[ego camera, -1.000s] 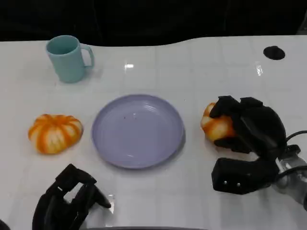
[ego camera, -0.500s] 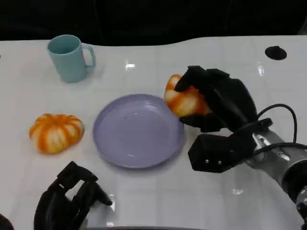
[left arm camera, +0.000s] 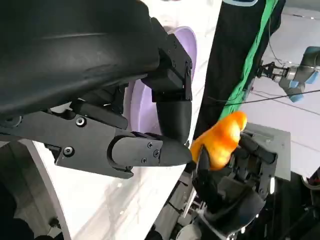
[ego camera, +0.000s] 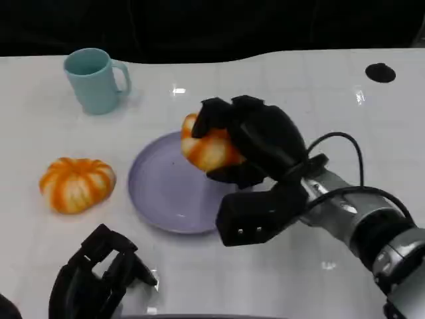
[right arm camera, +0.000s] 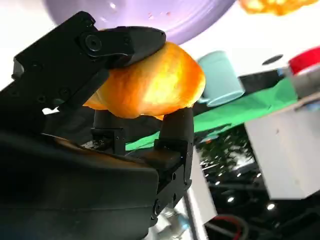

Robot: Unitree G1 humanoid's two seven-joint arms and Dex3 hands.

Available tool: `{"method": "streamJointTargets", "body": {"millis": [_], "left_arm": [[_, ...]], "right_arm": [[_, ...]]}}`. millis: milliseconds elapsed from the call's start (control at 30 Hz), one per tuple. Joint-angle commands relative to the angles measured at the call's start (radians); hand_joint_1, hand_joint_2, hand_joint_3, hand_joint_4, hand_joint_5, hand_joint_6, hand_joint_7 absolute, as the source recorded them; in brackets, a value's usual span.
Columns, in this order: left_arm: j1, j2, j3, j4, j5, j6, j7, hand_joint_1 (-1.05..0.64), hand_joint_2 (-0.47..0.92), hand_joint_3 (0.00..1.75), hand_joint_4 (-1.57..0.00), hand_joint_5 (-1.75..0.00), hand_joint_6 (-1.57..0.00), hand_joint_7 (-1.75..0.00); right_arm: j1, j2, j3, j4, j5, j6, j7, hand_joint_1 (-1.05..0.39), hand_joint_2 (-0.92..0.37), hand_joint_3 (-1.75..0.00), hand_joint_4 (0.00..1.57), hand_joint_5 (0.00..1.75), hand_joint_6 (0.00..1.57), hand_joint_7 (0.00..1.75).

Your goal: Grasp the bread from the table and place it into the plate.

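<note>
My right hand [ego camera: 249, 143] grips an orange-and-white bread roll [ego camera: 207, 149] and holds it in the air over the right part of the lavender plate [ego camera: 156, 189]. In the right wrist view the roll [right arm camera: 150, 82] sits between my black fingers [right arm camera: 132, 40], with the plate [right arm camera: 145, 15] beyond it. The left wrist view shows the same roll [left arm camera: 220, 142] in the right hand [left arm camera: 230, 192] beside the plate [left arm camera: 145, 105]. A second striped bread [ego camera: 76, 184] lies on the table left of the plate. My left hand [ego camera: 96, 279] rests low at the front left, fingers curled in, holding nothing.
A teal mug [ego camera: 94, 80] stands at the back left of the white table [ego camera: 299, 86]. A small black round mark [ego camera: 379, 72] is at the back right. The table's far edge borders a dark backdrop.
My right hand has carried the roll up off the table and leftward, from right of the plate to above it. The left hand has stayed put.
</note>
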Motion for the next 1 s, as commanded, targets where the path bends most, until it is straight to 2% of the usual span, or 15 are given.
{"method": "streamJointTargets", "body": {"millis": [33,333,367,400,433,467,500,533,567,633,667,700,800,900,1000], "left_arm": [[0.007,0.012,0.003,-0.005,-0.002,-0.019,-0.001,-0.52,0.92,0.26,-0.61,-1.75,-0.50,-1.52],[0.019,0.007,-0.002,-0.015,-0.001,-0.022,-0.001,-0.53,0.92,0.26,-0.61,-1.75,-0.49,-1.53],[0.020,0.007,-0.003,-0.017,0.000,-0.022,0.000,-0.53,0.92,0.27,-0.60,-1.75,-0.49,-1.53],[0.021,0.007,-0.004,-0.019,0.000,-0.020,0.002,-0.53,0.92,0.27,-0.60,-1.75,-0.49,-1.53],[0.021,0.006,-0.004,-0.019,-0.002,-0.019,0.000,-0.53,0.92,0.27,-0.60,-1.75,-0.49,-1.53],[0.021,0.005,-0.004,-0.018,-0.004,-0.019,-0.001,-0.52,0.92,0.27,-0.60,-1.75,-0.49,-1.53],[0.020,0.005,-0.004,-0.017,-0.005,-0.020,-0.002,-0.52,0.92,0.27,-0.60,-1.75,-0.49,-1.53],[0.020,0.004,-0.003,-0.016,-0.006,-0.020,-0.003,-0.52,0.92,0.27,-0.60,-1.75,-0.49,-1.52],[0.020,0.004,-0.003,-0.016,-0.006,-0.020,-0.003,-0.52,0.92,0.27,-0.60,-1.75,-0.49,-1.52],[0.019,0.005,-0.004,-0.017,-0.004,-0.019,0.000,-0.52,0.92,0.26,-0.60,-1.75,-0.49,-1.52],[0.018,0.005,-0.003,-0.014,-0.003,-0.023,-0.001,-0.52,0.92,0.26,-0.60,-1.75,-0.49,-1.52],[0.015,0.006,-0.003,-0.009,-0.002,-0.028,-0.002,-0.52,0.92,0.26,-0.60,-1.75,-0.49,-1.52],[0.014,0.006,-0.004,-0.008,0.000,-0.027,0.001,-0.53,0.92,0.27,-0.61,-1.75,-0.49,-1.53],[0.014,0.006,-0.004,-0.011,0.000,-0.023,0.004,-0.53,0.92,0.27,-0.61,-1.75,-0.49,-1.54],[0.014,0.004,-0.003,-0.011,-0.003,-0.017,0.005,-0.52,0.92,0.26,-0.62,-1.75,-0.49,-1.54]], "right_arm": [[-0.035,0.026,-0.001,0.033,0.011,0.028,0.027,-0.12,-0.79,-0.56,0.79,1.75,0.59,1.74],[-0.027,0.060,0.022,0.058,-0.004,0.060,0.007,-0.10,-0.72,-0.65,0.86,1.75,0.63,1.75],[-0.025,0.063,0.026,0.059,-0.007,0.064,0.003,-0.13,-0.72,-0.54,0.83,1.74,0.71,1.46],[-0.025,0.064,0.029,0.060,-0.009,0.069,0.003,-0.16,-0.77,-0.42,0.81,1.73,0.78,1.25],[-0.026,0.065,0.035,0.062,-0.014,0.076,0.012,-0.19,-0.82,-0.30,0.80,1.67,0.81,1.09],[-0.031,0.065,0.042,0.065,-0.018,0.088,0.040,-0.26,-0.88,-0.21,0.73,1.36,0.78,0.79],[-0.035,0.065,0.047,0.067,-0.019,0.099,0.066,-0.31,-0.90,-0.21,0.69,1.07,0.76,0.55],[-0.038,0.065,0.051,0.067,-0.018,0.107,0.083,-0.34,-0.91,-0.23,0.67,0.84,0.76,0.37],[-0.039,0.065,0.053,0.066,-0.016,0.111,0.093,-0.37,-0.92,-0.23,0.67,0.69,0.76,0.25],[-0.043,0.065,0.056,0.065,-0.014,0.121,0.141,-0.38,-0.92,-0.24,0.67,0.61,0.76,0.19],[-0.047,0.064,0.060,0.066,-0.015,0.127,0.188,-0.49,-0.92,-0.29,0.42,0.45,0.53,0.08],[-0.051,0.061,0.064,0.066,-0.017,0.131,0.225,-0.56,-0.92,-0.30,0.30,0.38,0.42,0.04],[-0.054,0.053,0.069,0.059,-0.018,0.131,0.295,-0.71,-0.92,-0.28,0.09,0.25,0.26,0.00],[-0.051,0.049,0.066,0.051,-0.013,0.129,0.324,-0.78,-0.92,-0.28,0.02,0.20,0.19,0.00],[-0.048,0.046,0.061,0.045,-0.007,0.129,0.338,-0.83,-0.92,-0.37,0.00,0.10,0.14,0.01]]}}
